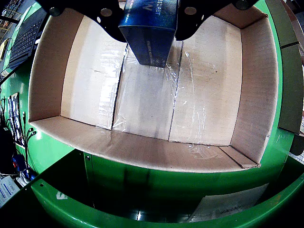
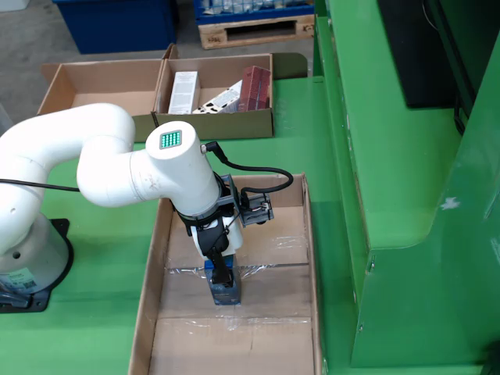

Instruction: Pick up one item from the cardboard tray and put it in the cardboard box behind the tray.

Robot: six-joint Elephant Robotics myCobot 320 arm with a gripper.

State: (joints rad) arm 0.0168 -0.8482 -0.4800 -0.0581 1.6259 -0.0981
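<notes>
The blue box [image 1: 151, 29], top centre of the wrist view, is clenched in the gripper [image 2: 224, 283] above the cardboard box [image 1: 259, 90] floor, apparently just clear; lower gently, then release flat.

Robot arm [image 2: 86, 168]: one, white, at 9 o'clock in the fixed view.
Tool [image 2: 221, 275]: one, on the arm's end.
Blue box [image 2: 225, 292]: one, between the tool's fingers, over the large carton.
Large open carton [image 2: 308, 258]: one, at 6 o'clock; flaps taped with clear film.
Shallow cardboard trays: two, side by side at 11 to 12 o'clock, the left tray [image 2: 101, 84] and the right tray [image 2: 215, 123].
Packages in the right tray: three at least, a white carton [image 2: 183, 91], a dark red carton [image 2: 255, 87] and a patterned white one [image 2: 221, 100] between them.
Wooden pallet [image 2: 254, 31]: one, at 12 o'clock.
Keyboard [image 1: 24, 39]: one, at 10 o'clock in the tool-mounted view.
</notes>
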